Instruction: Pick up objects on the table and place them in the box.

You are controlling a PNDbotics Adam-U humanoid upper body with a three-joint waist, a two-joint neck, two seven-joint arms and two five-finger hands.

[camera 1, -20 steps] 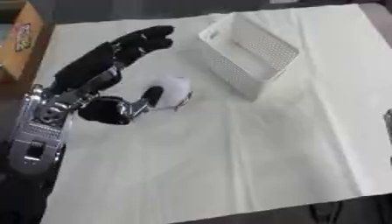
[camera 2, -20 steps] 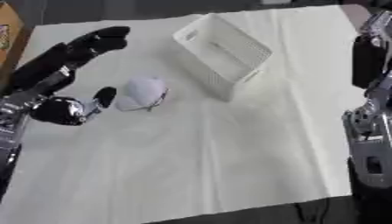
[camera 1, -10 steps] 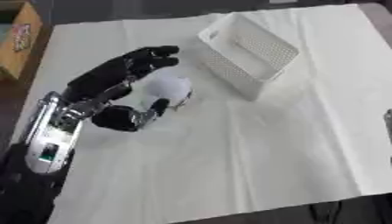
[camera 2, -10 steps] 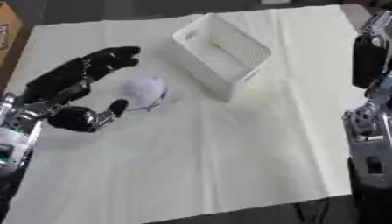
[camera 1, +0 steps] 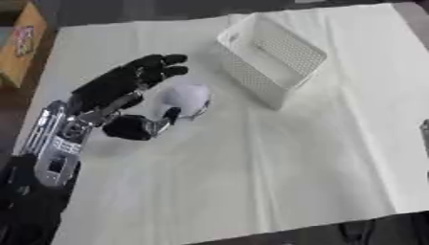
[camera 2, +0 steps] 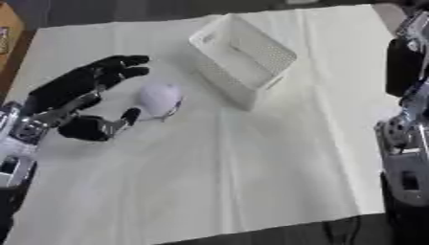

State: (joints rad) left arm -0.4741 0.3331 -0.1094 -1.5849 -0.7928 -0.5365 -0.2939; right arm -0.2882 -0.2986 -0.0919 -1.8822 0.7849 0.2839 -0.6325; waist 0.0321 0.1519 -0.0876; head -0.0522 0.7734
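the left hand (camera 1: 117, 93) is spread open, fingers straight and reaching to the right across the table, thumb low beside the white rounded object (camera 1: 183, 98). in the last second it has mainly come down towards the table, and the object is still just beyond the gap between fingers and thumb, the thumb tip at or very near its lower left side. the fingers have not curled yet. judging by this, the reach is still the step in hand; nothing has been lifted.

the white rounded object lies on the white table cloth (camera 1: 276, 162), near the white box (camera 2: 243, 60) and to its left, not touching it. it looks like a dome or egg shape; its long axis seems to run roughly left to right in the view, tilted a little, with a thin dark line along its lower right edge. which end is the front i cannot tell.

the box is empty as far as it shows, its long axis running diagonally.

the right arm (camera 2: 406, 143) hangs at the right edge; its hand is partly in view.
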